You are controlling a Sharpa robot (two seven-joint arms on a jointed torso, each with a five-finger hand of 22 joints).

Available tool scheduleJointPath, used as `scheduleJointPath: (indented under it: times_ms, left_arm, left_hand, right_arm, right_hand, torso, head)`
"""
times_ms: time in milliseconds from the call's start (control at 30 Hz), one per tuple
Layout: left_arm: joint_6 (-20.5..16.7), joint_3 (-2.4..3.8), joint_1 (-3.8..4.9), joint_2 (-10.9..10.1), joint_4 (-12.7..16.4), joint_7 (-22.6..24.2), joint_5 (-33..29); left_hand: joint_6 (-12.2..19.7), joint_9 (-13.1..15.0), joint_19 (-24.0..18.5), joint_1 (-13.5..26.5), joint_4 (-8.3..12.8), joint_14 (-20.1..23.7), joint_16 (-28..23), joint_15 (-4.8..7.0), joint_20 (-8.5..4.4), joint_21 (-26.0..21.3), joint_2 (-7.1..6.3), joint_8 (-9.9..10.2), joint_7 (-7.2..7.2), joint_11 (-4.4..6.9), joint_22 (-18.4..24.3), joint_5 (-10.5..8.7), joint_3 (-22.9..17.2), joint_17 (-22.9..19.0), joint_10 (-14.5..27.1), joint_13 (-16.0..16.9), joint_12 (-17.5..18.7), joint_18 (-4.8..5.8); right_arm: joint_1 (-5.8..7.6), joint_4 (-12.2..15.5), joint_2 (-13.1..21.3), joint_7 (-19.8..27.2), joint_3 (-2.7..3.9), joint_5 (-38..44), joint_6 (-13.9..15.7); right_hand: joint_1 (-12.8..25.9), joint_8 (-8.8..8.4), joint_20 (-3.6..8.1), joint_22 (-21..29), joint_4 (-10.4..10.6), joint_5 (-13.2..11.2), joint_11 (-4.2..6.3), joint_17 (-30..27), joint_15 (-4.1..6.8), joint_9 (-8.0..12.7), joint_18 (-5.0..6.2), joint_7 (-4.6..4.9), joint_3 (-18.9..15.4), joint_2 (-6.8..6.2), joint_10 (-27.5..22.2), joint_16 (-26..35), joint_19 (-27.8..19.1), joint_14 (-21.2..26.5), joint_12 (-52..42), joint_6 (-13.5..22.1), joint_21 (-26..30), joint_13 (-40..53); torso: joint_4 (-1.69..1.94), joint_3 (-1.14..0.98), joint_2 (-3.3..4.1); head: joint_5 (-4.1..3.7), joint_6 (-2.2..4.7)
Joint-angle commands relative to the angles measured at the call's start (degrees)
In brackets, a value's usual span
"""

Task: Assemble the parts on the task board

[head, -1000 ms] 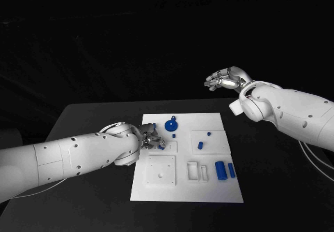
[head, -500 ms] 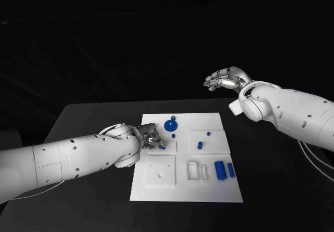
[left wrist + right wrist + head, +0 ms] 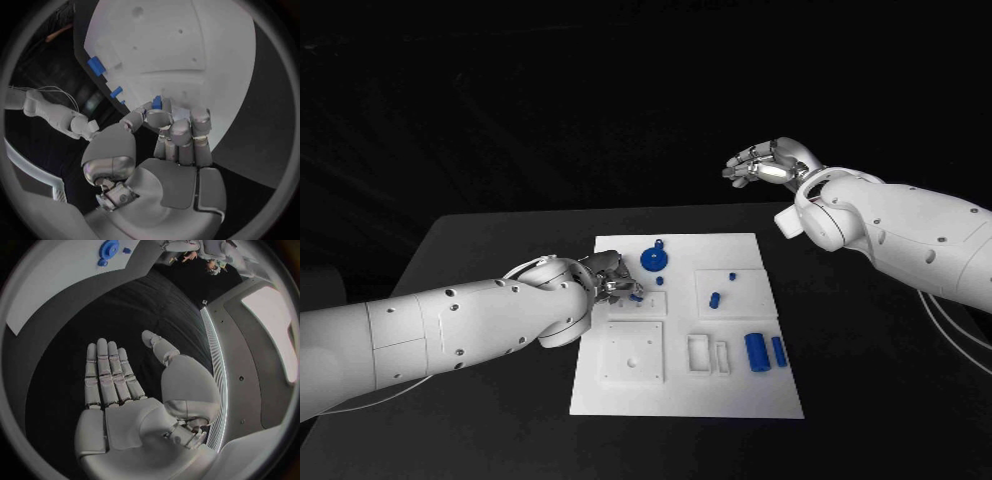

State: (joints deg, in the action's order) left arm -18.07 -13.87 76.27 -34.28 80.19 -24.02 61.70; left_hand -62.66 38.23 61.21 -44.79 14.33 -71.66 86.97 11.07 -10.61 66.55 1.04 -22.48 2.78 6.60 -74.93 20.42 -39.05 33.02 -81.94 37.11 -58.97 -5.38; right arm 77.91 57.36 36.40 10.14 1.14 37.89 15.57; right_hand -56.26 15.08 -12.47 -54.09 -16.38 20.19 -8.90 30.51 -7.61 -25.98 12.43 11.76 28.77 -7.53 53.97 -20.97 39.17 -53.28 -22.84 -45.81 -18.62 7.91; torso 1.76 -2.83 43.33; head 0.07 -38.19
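I had the left hand point(image 3: 609, 283) low over the task board point(image 3: 733, 395), pinching a small blue part point(image 3: 157, 102) at its fingertips by the board's left-middle recess, while the right hand point(image 3: 764, 165) hung empty, fingers apart, well beyond it.

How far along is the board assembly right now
Early to midway, it seems. A blue gear already sits at the task board's far end. The left hand pinches a small blue part over the board. The right hand is open, raised off the table. Two blue cylinders and small blue pieces still lie loose.
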Motion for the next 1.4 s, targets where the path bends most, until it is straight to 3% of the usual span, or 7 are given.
scheduleJointPath:
  times_ms: [33, 233, 800, 1400]
  left_arm:
    - [-1.5, -0.01, -0.04, 0.0, 0.2, 0.5, 0.6]
    - [-1.9, -0.01, -0.19, 0.0, -0.1, 0.5, 0.6]
    - [-5.4, -0.01, -1.96, 0.1, -0.4, 1.1, 2.1]
    - [-5.1, -0.01, -2.34, -0.2, 0.3, 1.2, 3.2]
  left_hand:
    - [-9.9, 0.1, -0.2, -1.0, 0.0, -2.2, 0.2, 2.96, -5.08, 0.4, 0.49, -1.3, -4.57, 1.55, -0.3, -0.30, -1.4, -0.1, 1.9, -0.1, 0.2, -1.23]
    - [-9.9, 0.0, -0.2, -1.0, -0.1, -2.2, 0.2, 2.96, -5.07, 0.4, 0.52, -1.3, -4.57, 1.55, -0.3, -0.43, -1.4, -0.1, 1.9, -0.1, 0.2, -1.23]
    - [-9.7, -0.2, -0.2, -1.1, -0.6, -2.2, 0.3, 2.96, -5.07, 0.4, 0.31, -1.4, -4.55, 1.53, -0.3, -1.52, -1.4, -0.4, 1.9, -0.3, 0.2, -1.25]
    - [-9.7, -0.3, -0.2, -1.3, -0.9, -2.1, 0.3, 2.97, -5.08, 0.4, -0.14, -1.5, -4.55, 1.53, -0.3, -2.25, -1.5, -0.6, 1.9, -0.5, 0.3, -1.30]
  right_arm:
    - [-0.03, -0.1, -0.1, 0.4, 0.03, -0.3, -0.5]
    - [-0.07, -0.1, 0.0, 0.4, 0.03, -0.3, -0.5]
    - [-0.10, 0.0, 0.2, 0.4, 0.03, -0.3, -0.8]
    - [-0.27, -0.1, 0.1, 0.3, 0.03, -0.3, -1.0]
  right_hand:
    - [0.3, 0.25, -0.22, 0.1, 0.0, 0.3, -0.04, -0.1, -0.38, 0.1, 1.09, 0.15, -0.5, 0.39, 0.3, 0.3, 0.0, 0.1, 0.3, 0.0, 0.2, -0.1]
    - [0.4, 0.26, -0.23, 0.1, 0.0, 0.3, -0.04, -0.1, -0.40, 0.1, 1.10, 0.15, -0.5, 0.39, 0.3, 0.3, 0.0, 0.2, 0.3, 0.0, 0.2, -0.2]
    - [0.4, 0.27, -0.28, 0.1, 0.0, 0.3, -0.05, -0.2, -0.42, 0.2, 1.14, 0.15, -0.5, 0.42, 0.3, 0.4, -0.1, 0.2, 0.4, 0.0, 0.3, -0.3]
    - [0.5, 0.29, -0.33, 0.2, 0.0, 0.3, -0.05, -0.2, -0.44, 0.2, 1.19, 0.16, -0.6, 0.49, 0.4, 0.4, -0.1, 0.2, 0.4, 0.0, 0.3, -0.4]
  torso:
    - [-0.02, -0.03, 0.01]
    - [0.02, 0.00, -0.01]
    - [-0.04, -0.02, -0.01]
    - [-0.09, -0.04, 0.01]
  head:
    - [0.07, -0.11]
    - [0.11, -0.16]
    - [0.11, -0.45]
    - [0.34, -0.57]
